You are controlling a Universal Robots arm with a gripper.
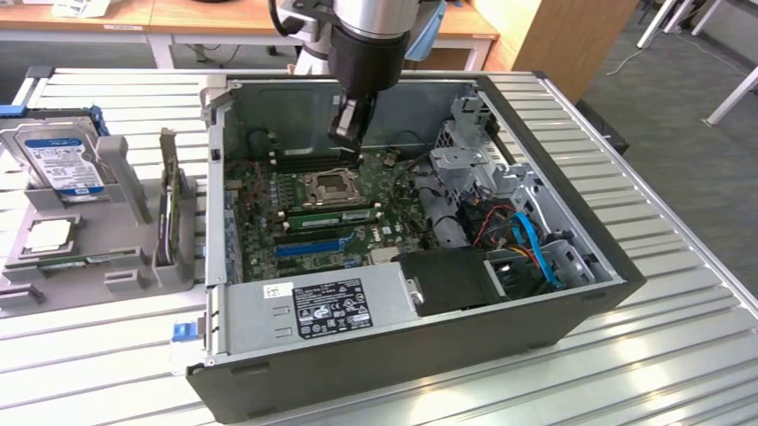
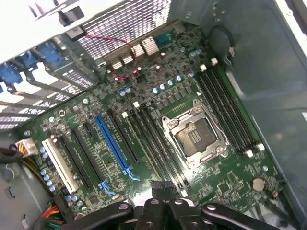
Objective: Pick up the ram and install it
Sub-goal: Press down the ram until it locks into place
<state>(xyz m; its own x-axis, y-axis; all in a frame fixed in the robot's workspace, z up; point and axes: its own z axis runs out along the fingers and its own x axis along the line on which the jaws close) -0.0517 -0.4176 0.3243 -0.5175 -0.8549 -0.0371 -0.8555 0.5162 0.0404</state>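
Claw pinched together, nothing seen betw. its tips, hanging inside open PC case over motherboard, near CPU socket. Ram appears to be thin green strip lying on grey rack outside case, exterior view's left, well apart from claw, so pickup & install both look undone. Mem. slot beside socket already holds a green stick. Hard drive stands on rack; cables crowd case's far side.

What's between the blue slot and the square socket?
Long black slots lie side by side between the blue slot and the socket, seen in the wrist view.
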